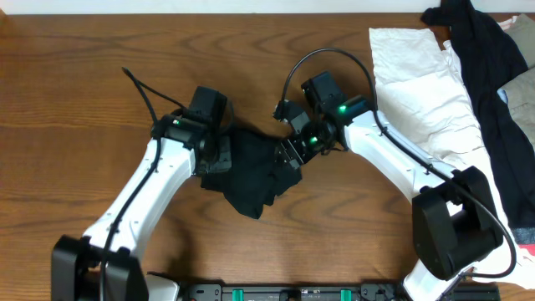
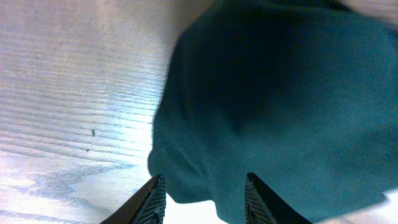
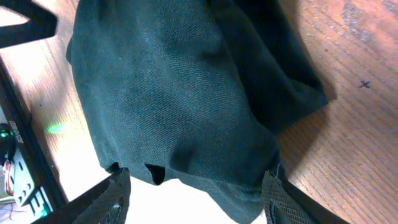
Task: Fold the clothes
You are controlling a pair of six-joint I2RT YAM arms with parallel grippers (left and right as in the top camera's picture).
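Black shirt [image 1: 251, 176] lies bunched in a crumpled heap at mid-table [image 1: 84, 125], between the two grippers. Collar, sleeves and any chest mark are lost in the folds, and no logo can be made out from any view. The wrist views render the fabric as dark teal-green with a fine weave.

Left gripper [image 1: 216, 157] sits over the heap's left edge. From overhead its tips are hidden under its own body. In the left wrist view the fingers [image 2: 152, 202] stand apart at the bottom edge, cut off by the frame. The cloth's rounded edge reaches the gap between them. Cannot tell whether they pinch it.

Right gripper [image 1: 290, 155] sits at the heap's right edge. In the right wrist view the fingers [image 3: 118, 196] are spread wide, with the cloth lying loose between and beyond them, nothing clamped.

White wrinkled cloth [image 1: 418, 84] lies at far right, partly hidden by the right arm. A second black garment [image 1: 489, 58] is draped over it, cut off at the top of the frame.

Writing: dark equipment with a green light at the right wrist view's lower left, markings too small to read. Small x-like mark [image 3: 365, 84] on the wood.
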